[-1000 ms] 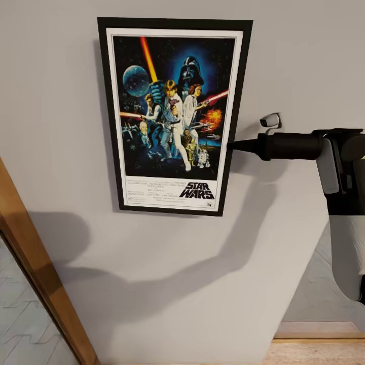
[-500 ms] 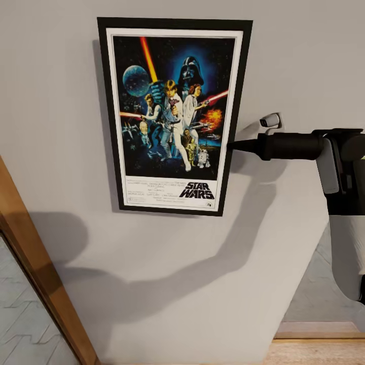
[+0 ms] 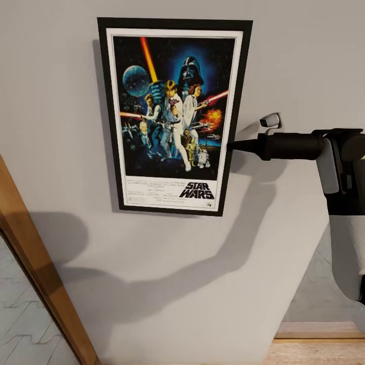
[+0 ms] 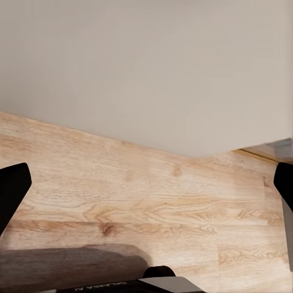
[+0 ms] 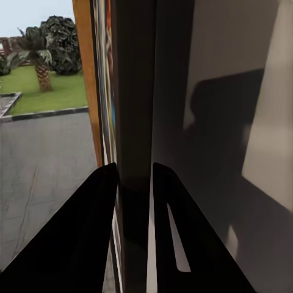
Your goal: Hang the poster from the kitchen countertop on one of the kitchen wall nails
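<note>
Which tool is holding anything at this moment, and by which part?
The right tool grips the poster by its right frame edge, below mid-height. The left tool holds nothing.

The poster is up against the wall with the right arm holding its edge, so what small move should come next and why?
Probably open the jaws and ease the right gripper back. The poster sits flat and upright on the grey wall, and the fingers pinch its right frame edge. Whether a nail holds it is hidden.

poster [image 3: 174, 116]: black frame, white border | wall [image 3: 294, 61]: grey
</note>
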{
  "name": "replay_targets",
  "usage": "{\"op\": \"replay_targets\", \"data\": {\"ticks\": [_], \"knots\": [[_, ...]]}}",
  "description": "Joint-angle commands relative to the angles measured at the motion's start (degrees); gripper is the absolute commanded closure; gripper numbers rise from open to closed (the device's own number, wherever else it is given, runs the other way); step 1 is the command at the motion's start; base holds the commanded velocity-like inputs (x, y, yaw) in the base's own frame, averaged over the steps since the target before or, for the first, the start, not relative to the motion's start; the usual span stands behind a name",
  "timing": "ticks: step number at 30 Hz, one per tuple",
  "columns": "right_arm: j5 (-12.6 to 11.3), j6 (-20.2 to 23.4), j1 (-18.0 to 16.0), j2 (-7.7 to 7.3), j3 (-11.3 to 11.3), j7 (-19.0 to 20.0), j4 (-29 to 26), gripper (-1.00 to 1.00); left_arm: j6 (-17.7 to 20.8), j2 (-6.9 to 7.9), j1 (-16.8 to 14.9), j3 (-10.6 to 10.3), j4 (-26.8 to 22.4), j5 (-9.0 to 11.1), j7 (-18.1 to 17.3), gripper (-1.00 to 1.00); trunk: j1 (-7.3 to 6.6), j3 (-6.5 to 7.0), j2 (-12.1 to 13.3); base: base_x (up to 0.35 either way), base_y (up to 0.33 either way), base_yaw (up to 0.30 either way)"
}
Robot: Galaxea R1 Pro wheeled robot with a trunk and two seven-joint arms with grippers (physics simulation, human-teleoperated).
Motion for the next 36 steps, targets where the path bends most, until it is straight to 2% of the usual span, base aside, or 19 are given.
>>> {"op": "replay_targets", "data": {"ticks": [1, 36], "knots": [[-0.21, 0.36, -0.05, -0.04, 0.08, 0.09, 0.02, 1.0, -0.29, 0.05, -0.05, -0.49, -0.12, 0.44, -0.01, -1.0, 0.03, -0.1, -0.11, 0.0, 0.001, 0.0], [-0.21, 0.33, -0.05, -0.04, 0.08, 0.08, 0.02, 1.0, -0.29, 0.06, -0.05, -0.49, -0.12, 0.44, -0.01, -1.0, 0.03, -0.1, -0.11, 0.0, 0.0, 0.0]]}}
